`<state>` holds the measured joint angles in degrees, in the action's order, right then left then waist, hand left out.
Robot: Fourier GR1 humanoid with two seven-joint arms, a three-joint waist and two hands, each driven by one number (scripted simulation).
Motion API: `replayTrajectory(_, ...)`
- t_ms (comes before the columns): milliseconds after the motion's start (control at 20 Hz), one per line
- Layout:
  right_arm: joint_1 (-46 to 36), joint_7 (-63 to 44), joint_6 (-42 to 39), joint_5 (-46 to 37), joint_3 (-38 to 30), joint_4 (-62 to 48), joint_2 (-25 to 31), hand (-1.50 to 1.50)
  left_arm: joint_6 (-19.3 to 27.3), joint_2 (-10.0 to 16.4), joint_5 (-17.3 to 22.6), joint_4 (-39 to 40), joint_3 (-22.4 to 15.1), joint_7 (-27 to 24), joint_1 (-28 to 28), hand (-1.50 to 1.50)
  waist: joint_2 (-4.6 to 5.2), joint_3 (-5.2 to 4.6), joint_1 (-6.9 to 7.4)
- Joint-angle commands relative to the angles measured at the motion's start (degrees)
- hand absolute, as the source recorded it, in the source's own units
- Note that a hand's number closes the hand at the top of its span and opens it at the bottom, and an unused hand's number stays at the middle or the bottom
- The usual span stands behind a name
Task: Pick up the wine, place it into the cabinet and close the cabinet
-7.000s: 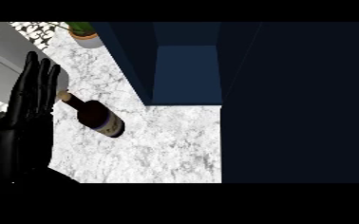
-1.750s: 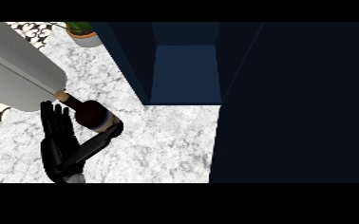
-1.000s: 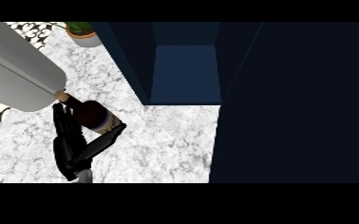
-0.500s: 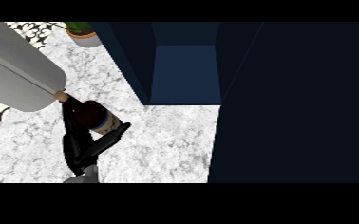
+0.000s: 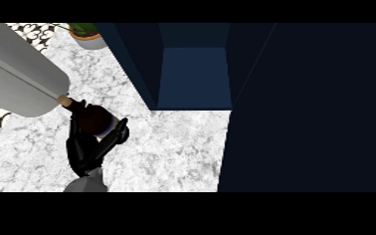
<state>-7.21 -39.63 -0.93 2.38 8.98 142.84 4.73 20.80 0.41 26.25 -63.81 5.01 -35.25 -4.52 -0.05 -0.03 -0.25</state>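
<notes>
The wine bottle (image 5: 94,119) lies on the marble counter (image 5: 169,152) at the left. It is dark, with a pale cork end (image 5: 64,101) pointing up-left and a light label band. My left hand (image 5: 86,152) covers its lower part, thumb on the right side and fingers on the left, curled round the body. A wide grey fixture (image 5: 29,82) crosses the upper left corner and ends by the cork. The dark blue cabinet (image 5: 195,77) stands open just right of the bottle. My right hand does not show.
The open cabinet door (image 5: 301,109) fills the right side as a large dark panel. A small potted plant (image 5: 88,35) sits at the counter's far left corner, behind the grey fixture's end.
My left hand has slid slightly up along the bottle and its thumb and fingers have closed in round it. The bottle's cork end has stayed in place.
</notes>
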Motion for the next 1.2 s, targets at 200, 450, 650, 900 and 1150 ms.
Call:
replayTrajectory(200,1.17,-5.74,-0.64,5.75,-4.56,9.62,1.48,-1.50,-5.05,1.31,-1.76,7.65,-0.64,-2.46,-4.98,1.50,0.01,0.00,-0.47)
replayTrajectory(450,1.71,-1.91,-1.29,4.95,-4.16,6.98,0.65,-1.50,2.74,0.84,-10.06,5.33,-6.15,-2.84,-4.13,1.50,-0.11,0.07,-0.36)
replayTrajectory(650,0.63,-5.93,0.75,1.39,-0.50,9.96,-0.35,-1.50,-2.53,3.80,-9.20,10.69,-4.01,-4.01,-7.37,1.50,-0.04,-0.03,-0.41)
replayTrajectory(900,1.57,-0.81,-0.10,-0.03,-0.03,5.09,-0.65,-1.50,-26.83,13.79,-6.50,4.57,-9.56,-1.04,-0.24,1.50,-0.40,0.00,0.03)
replayTrajectory(1150,3.89,-1.77,-1.84,4.77,-3.39,7.82,1.00,-1.50,-26.97,15.28,-8.97,4.80,-7.23,-7.13,-2.39,1.50,-0.04,0.03,-0.20)
